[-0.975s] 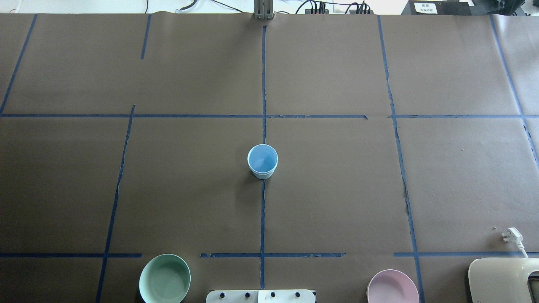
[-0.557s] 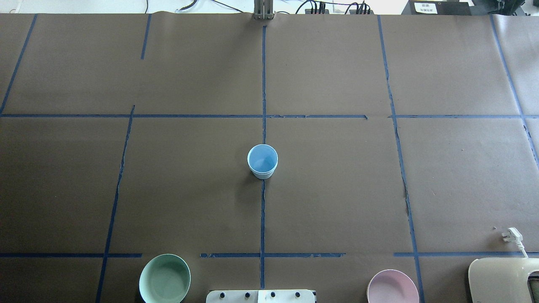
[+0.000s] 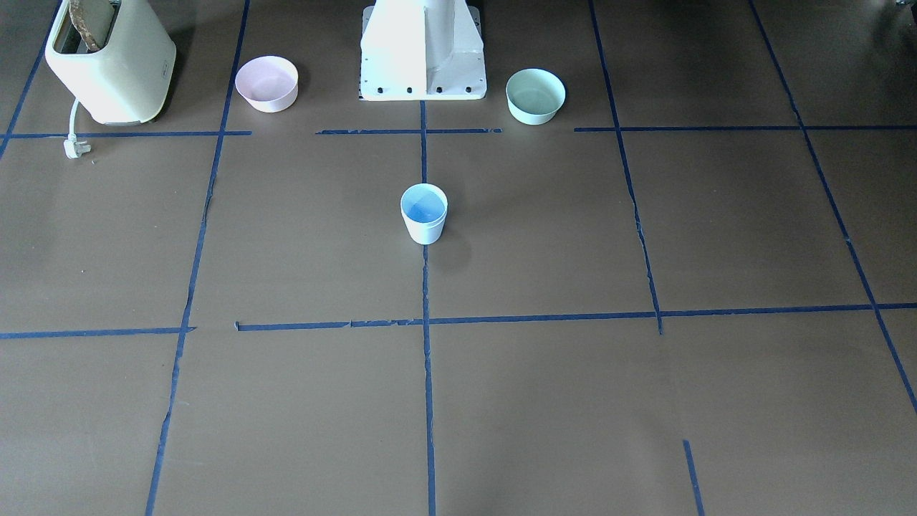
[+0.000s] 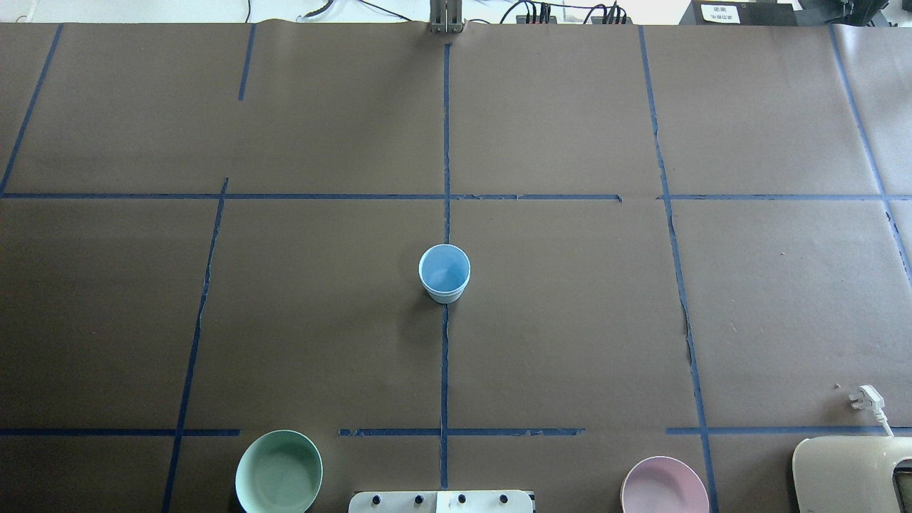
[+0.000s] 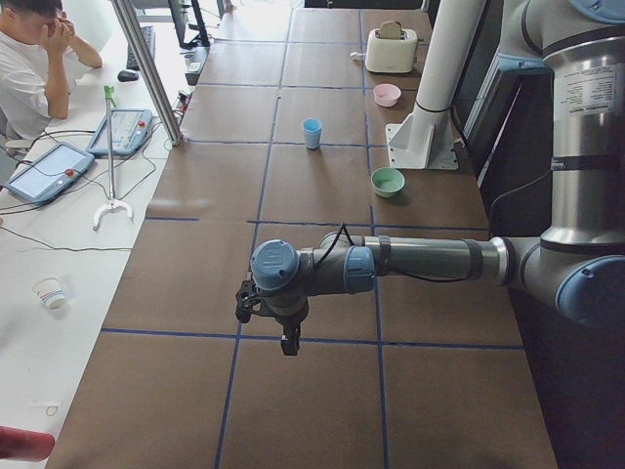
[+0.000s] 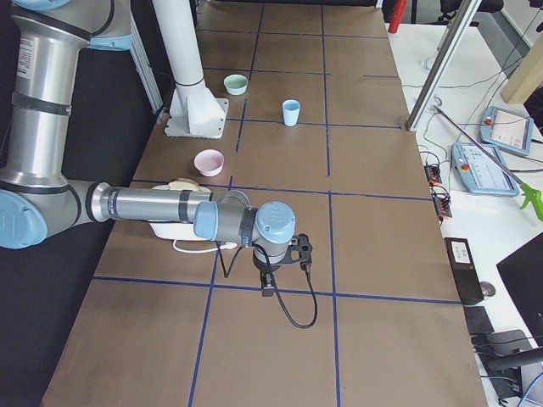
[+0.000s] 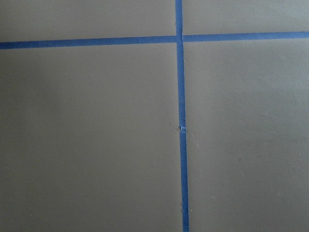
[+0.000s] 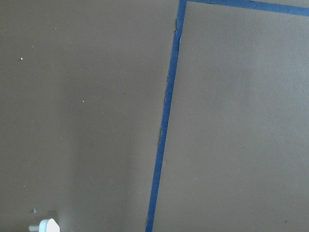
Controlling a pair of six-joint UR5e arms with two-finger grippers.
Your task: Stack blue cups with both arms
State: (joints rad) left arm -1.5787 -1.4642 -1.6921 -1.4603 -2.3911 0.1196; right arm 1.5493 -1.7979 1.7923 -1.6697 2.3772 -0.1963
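Observation:
One pale-blue cup (image 4: 444, 273) stands upright on the table's centre tape line; it also shows in the front view (image 3: 423, 213) and both side views (image 5: 312, 133) (image 6: 291, 112). I see no second cup standing apart, and cannot tell whether another is nested inside it. The left gripper (image 5: 286, 337) hangs over the table's left end, far from the cup; I cannot tell whether it is open or shut. The right gripper (image 6: 268, 284) hangs over the right end, also far away, and I cannot tell its state. Both wrist views show brown paper and blue tape, the right one also a small white object at its edge.
A mint-green bowl (image 4: 278, 473) and a pink bowl (image 4: 664, 487) flank the white pedestal base (image 3: 423, 50). A cream toaster (image 3: 111, 61) with its white plug (image 3: 74, 148) sits at the robot's right. An operator sits beyond the far edge.

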